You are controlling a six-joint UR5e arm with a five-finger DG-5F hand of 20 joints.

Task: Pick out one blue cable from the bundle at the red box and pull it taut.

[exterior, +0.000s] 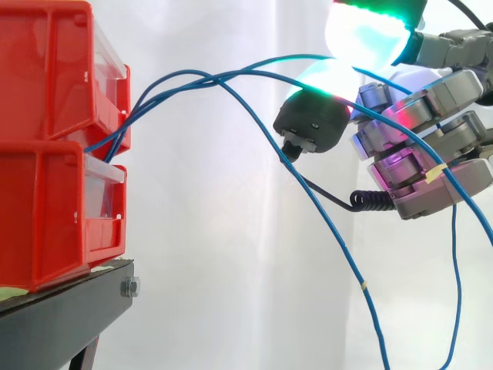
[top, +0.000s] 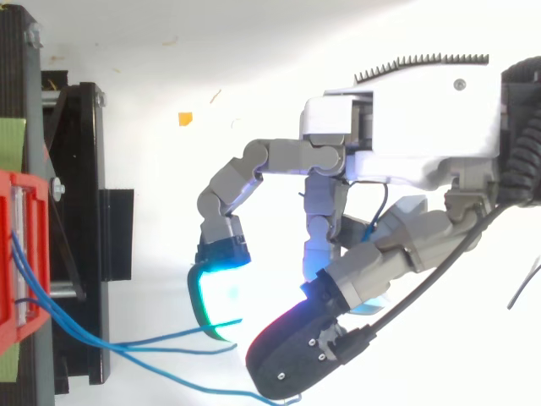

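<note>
At 9 o'clock of the side view, stacked red bins (exterior: pixel 54 69) are carried on a black stand (exterior: pixel 69 316), and blue cables (exterior: pixel 185 77) are seen leaving the gap between them, arched toward 2 o'clock. At 3 o'clock, well apart from the bins, the robot hand (top: pixel 423 127) is seen with its glowing fingers curled around one blue cable (exterior: pixel 434 174), which is bowed, not drawn straight; another is seen drooping toward 5 o'clock
</note>
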